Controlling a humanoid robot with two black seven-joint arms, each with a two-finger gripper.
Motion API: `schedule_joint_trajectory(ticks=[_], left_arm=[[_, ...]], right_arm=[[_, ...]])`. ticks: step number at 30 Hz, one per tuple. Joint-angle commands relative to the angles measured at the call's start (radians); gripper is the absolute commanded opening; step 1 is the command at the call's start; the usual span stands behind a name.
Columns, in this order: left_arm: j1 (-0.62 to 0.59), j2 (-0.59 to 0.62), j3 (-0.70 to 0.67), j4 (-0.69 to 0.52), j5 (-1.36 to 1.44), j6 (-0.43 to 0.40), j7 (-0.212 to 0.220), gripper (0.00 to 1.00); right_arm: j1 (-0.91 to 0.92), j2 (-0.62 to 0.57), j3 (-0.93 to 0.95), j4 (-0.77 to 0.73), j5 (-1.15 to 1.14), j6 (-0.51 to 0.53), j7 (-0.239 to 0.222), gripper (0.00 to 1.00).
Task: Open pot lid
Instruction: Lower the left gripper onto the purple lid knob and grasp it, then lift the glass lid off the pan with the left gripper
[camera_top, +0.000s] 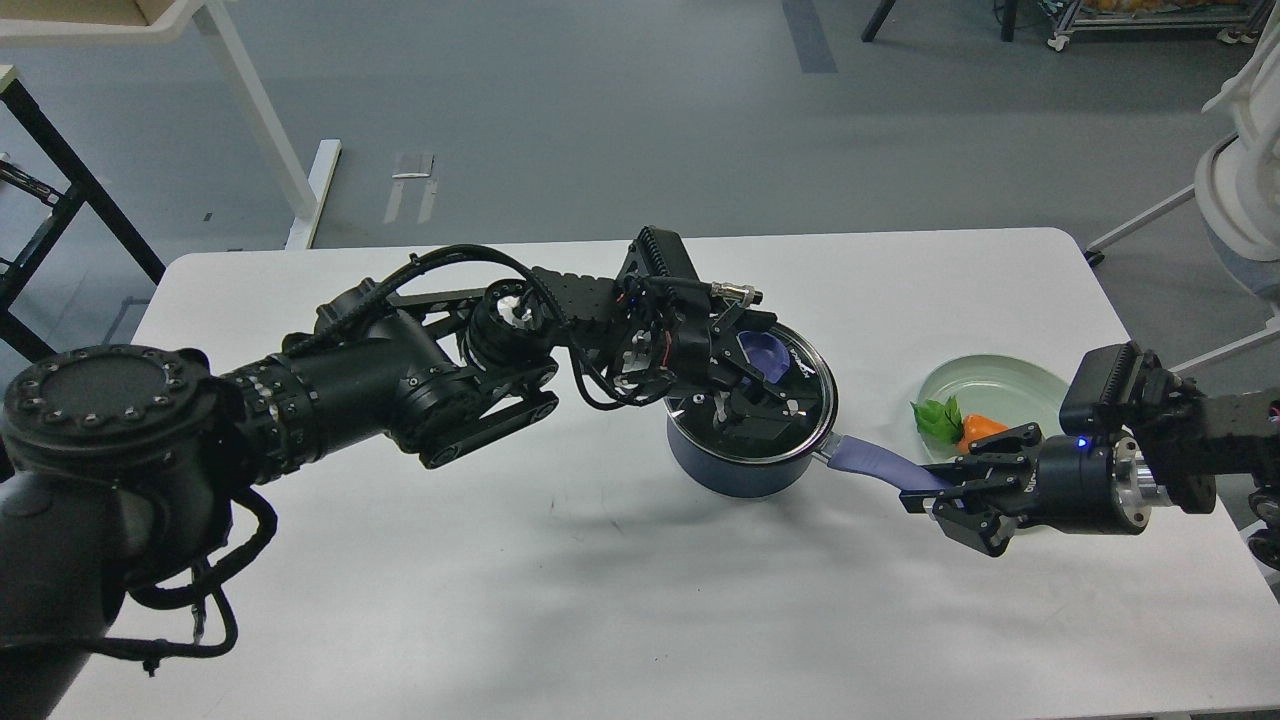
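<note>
White desk (500, 600) on grey floor, wide bare room left and front. Pot (745, 465) mid-desk, long handle (870, 462) running right toward green plate (1010, 385). Right end effector (935, 490) clamped on handle's end. Left end effector (750, 380) directly over pot lid (800, 385), fingers spread about blue knob (765, 352), seemingly not closed; straight lift unobstructed

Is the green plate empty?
No, the round pale green plate holds an orange carrot-like piece with green leaves.
</note>
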Motion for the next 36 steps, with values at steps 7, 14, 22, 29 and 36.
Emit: schedule_joint_trajectory(ticks=[7,14,22,29,36], left_arm=[[0.016,-0.001,-0.001,0.028,-0.002,-0.001,0.0,0.99],[0.021,-0.001,0.0,0.028,-0.004,0.003,0.0,0.91],[0.021,-0.001,-0.001,0.025,-0.014,0.016,0.0,0.44],[0.007,0.048,-0.006,-0.041,-0.014,0.026,0.0,0.39],[-0.049,0.307,-0.006,-0.259,-0.013,0.019,0.0,0.4]], right_arm=[[-0.003,0.0,0.0,0.0,0.0,0.0,0.0,0.34],[-0.003,0.0,0.0,0.0,0.0,0.0,0.0,0.34],[-0.003,0.0,0.0,0.0,0.0,0.0,0.0,0.34],[-0.004,-0.002,0.0,0.0,0.0,-0.002,0.0,0.34],[-0.001,-0.005,0.0,0.0,0.0,-0.002,0.0,0.34]])
